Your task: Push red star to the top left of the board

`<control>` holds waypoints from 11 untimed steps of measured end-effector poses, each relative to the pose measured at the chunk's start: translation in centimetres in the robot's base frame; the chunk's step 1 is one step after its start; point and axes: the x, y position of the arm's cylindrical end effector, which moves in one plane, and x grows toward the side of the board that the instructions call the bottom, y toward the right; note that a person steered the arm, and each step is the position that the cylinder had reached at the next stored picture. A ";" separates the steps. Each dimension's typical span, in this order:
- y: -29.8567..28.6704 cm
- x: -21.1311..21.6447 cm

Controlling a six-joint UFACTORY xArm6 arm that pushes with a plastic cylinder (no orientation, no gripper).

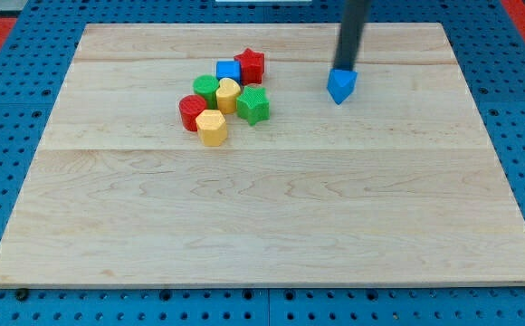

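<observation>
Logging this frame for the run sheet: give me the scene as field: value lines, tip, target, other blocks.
tip: my tip at the view's upper right, at the top of the lone blue block
target: red star, top right of the cluster, beside the blue cube
cluster: green block, yellow block, green star, red block, yellow hexagon
tip to target: apart, star lies to the view's left of the tip
board: wooden board
top left corner: star not there yet
</observation>
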 end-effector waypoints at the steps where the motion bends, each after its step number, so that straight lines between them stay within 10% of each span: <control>1: -4.8 0.2; 7: -22.5 -8.7; 9: -18.2 -5.7; 11: -26.2 -7.0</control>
